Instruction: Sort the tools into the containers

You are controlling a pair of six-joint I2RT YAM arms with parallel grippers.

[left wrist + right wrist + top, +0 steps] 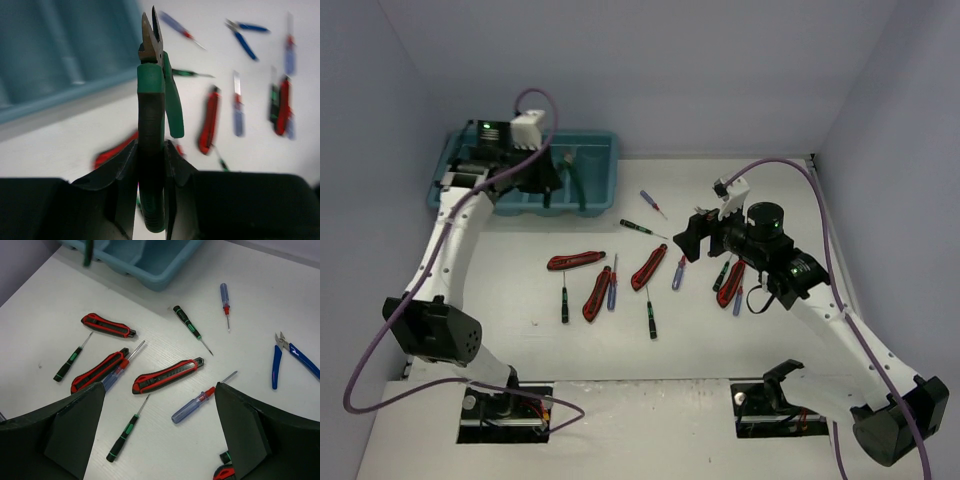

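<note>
My left gripper (pixel 151 150) is shut on one handle of the green-handled pliers (pixel 152 100), which point away from it with the metal nose outermost. In the top view the left gripper (pixel 548 183) holds these pliers (pixel 576 182) over the right end of the teal tray (pixel 470 200). My right gripper (pixel 157 410) hangs open above the table with nothing between its fingers. Below it lie a blue-handled screwdriver (pixel 195 402), a red-and-black utility knife (pixel 167 376) and a green-and-black screwdriver (pixel 125 432). From above, the right gripper (pixel 692 236) is over the right part of the tool scatter.
More knives (pixel 575 261) (pixel 597 292) and thin screwdrivers (pixel 564 300) lie spread across the table's middle. Blue-handled pliers (pixel 287 357) rest at the right. Another knife (pixel 728 284) lies under the right arm. Walls close in the table on three sides.
</note>
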